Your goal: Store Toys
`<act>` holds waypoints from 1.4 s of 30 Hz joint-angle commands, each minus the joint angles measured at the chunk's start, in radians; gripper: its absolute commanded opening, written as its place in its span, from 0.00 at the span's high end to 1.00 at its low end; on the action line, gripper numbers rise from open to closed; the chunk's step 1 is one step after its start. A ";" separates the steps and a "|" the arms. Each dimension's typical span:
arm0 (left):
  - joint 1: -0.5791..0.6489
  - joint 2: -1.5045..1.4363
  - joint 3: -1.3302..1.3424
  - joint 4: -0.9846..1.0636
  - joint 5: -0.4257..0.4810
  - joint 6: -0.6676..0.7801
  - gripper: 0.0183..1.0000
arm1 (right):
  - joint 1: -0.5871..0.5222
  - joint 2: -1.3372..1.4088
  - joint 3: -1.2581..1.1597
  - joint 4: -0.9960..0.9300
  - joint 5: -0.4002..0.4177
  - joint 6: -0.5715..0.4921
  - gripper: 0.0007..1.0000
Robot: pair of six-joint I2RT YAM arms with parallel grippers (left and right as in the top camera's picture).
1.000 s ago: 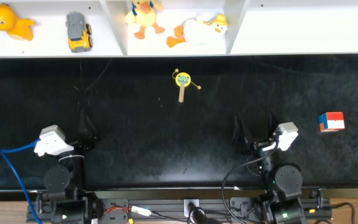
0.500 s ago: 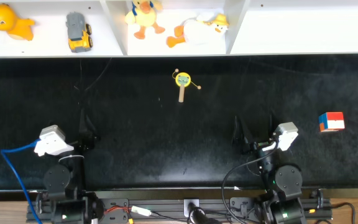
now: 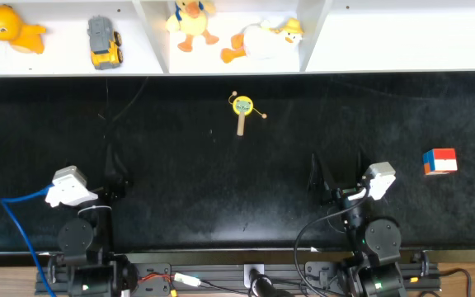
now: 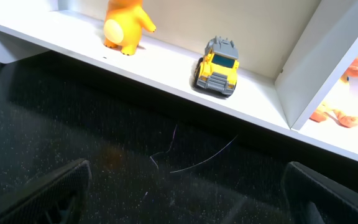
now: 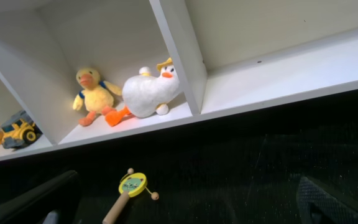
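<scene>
A small rattle drum (image 3: 242, 111) with a yellow-green head and wooden handle lies on the black table, below the shelf's middle compartment; it is also in the right wrist view (image 5: 129, 190). A red, white and blue cube (image 3: 439, 162) sits at the table's right. My left gripper (image 3: 114, 177) rests near its base, open, fingers (image 4: 55, 186) wide apart with nothing between them. My right gripper (image 3: 336, 169) also rests near its base, open and holding nothing, left of the cube and well short of the rattle.
A white shelf (image 3: 155, 37) runs along the far edge. Its left compartment holds an orange toy figure and a yellow truck (image 3: 104, 43); the middle one holds a yellow plush duck (image 3: 191, 21) and a white plush duck (image 3: 262, 40). A blue cable (image 3: 19, 216) loops by the left arm.
</scene>
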 commanded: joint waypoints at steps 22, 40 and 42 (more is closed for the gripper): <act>0.002 -0.011 -0.009 0.003 0.010 0.004 0.00 | 0.006 0.110 0.120 -0.095 -0.086 -0.050 0.01; 0.002 -0.011 -0.009 0.004 0.010 0.004 0.00 | 0.071 0.881 0.615 -0.161 -0.331 -0.182 0.00; 0.002 -0.011 -0.009 0.004 0.010 0.004 0.00 | 0.116 0.960 0.672 -0.176 -0.319 -0.188 0.00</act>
